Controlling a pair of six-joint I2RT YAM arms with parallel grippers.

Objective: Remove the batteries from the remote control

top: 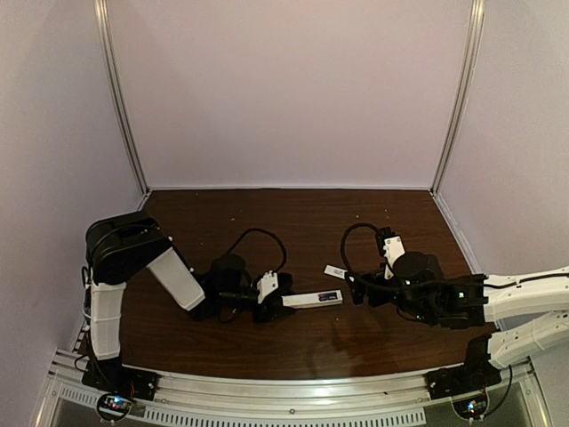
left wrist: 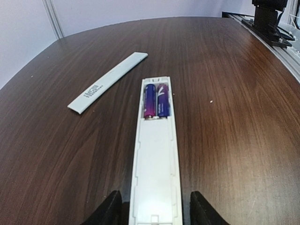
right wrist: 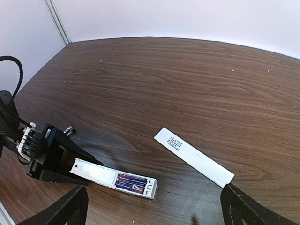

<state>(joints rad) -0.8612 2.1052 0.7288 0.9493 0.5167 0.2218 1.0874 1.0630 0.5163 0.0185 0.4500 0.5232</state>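
The remote control [left wrist: 156, 178] is a slim white bar lying flat on the table with its back open. Two purple-blue batteries [left wrist: 156, 101] sit side by side in the compartment at its far end. My left gripper [left wrist: 156, 211] straddles the remote's near end, open, with a dark gap between each finger and the plastic. In the right wrist view the remote [right wrist: 112, 177] and its batteries [right wrist: 131, 182] lie to the lower left, at my left gripper; my right gripper [right wrist: 154, 206] hovers wide open and holds nothing. From the top view, the remote [top: 311, 300] lies between the two grippers.
The detached thin white back cover [right wrist: 193, 156] lies flat on the wood a little beyond the remote; it also shows as the back cover [left wrist: 108, 81] to the left in the left wrist view. Pale walls enclose the table on three sides.
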